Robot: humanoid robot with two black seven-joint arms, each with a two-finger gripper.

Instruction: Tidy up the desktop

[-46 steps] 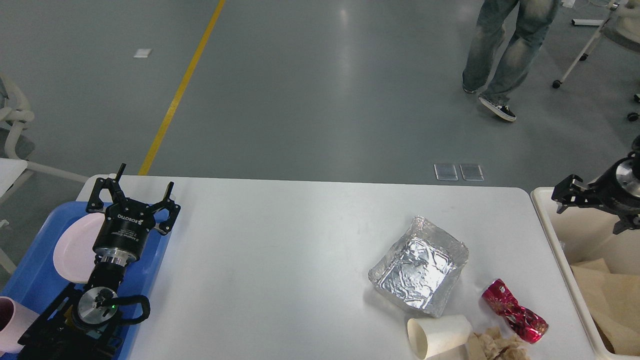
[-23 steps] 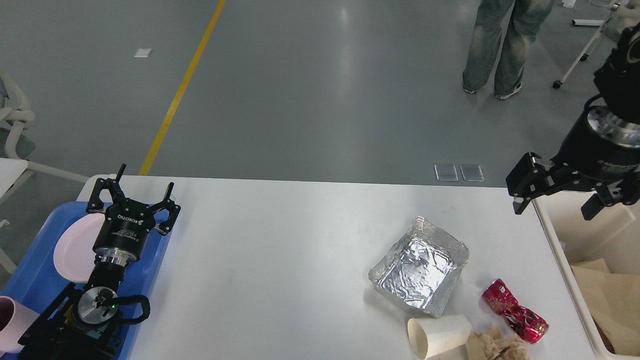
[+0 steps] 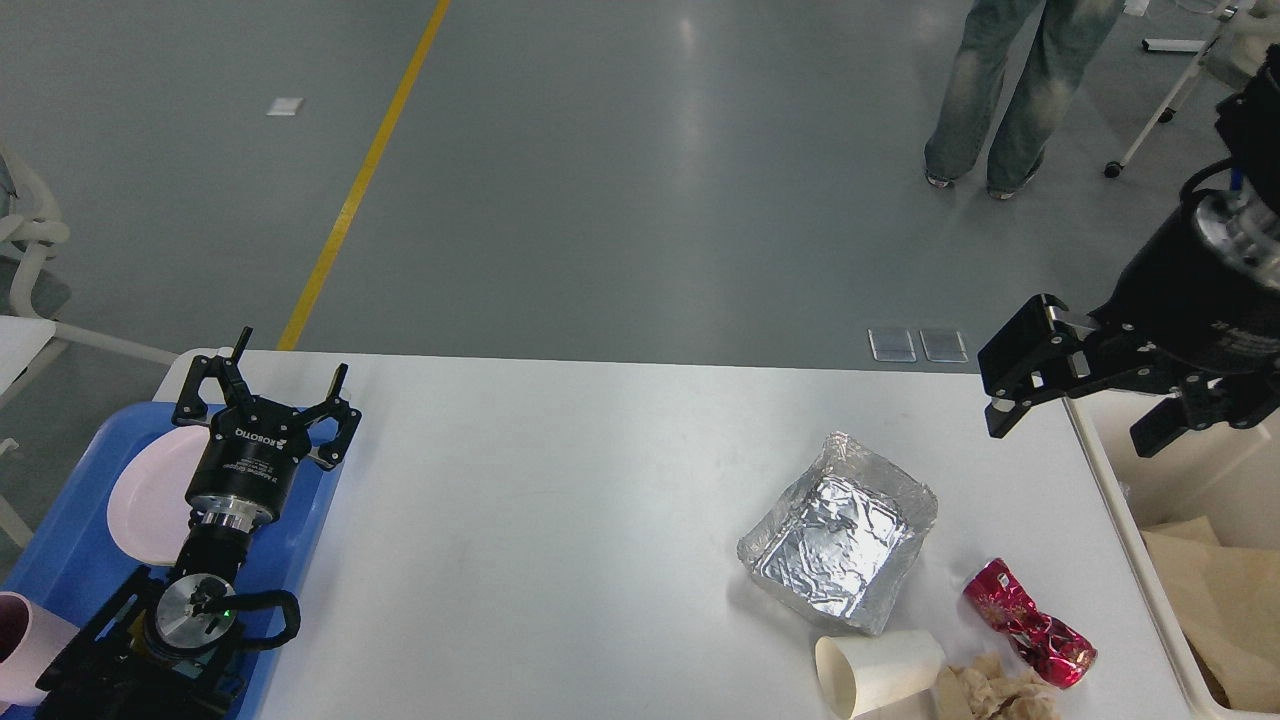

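Crinkled shiny foil tray is gleaming on the smooth white desktop; matt paper cup beside glossy crushed red can

- Grey glossy floor spreads ahead of me, catching soft overhead light.
- A yellow line crosses it.
- A person's jeans-clad legs stand far right.

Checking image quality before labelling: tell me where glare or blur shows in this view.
Head view: bright ceiling reflections streak the grey floor; the foil tray glints; the desktop carries soft sheen; everything looks sharp, except the slightly blurred right gripper.
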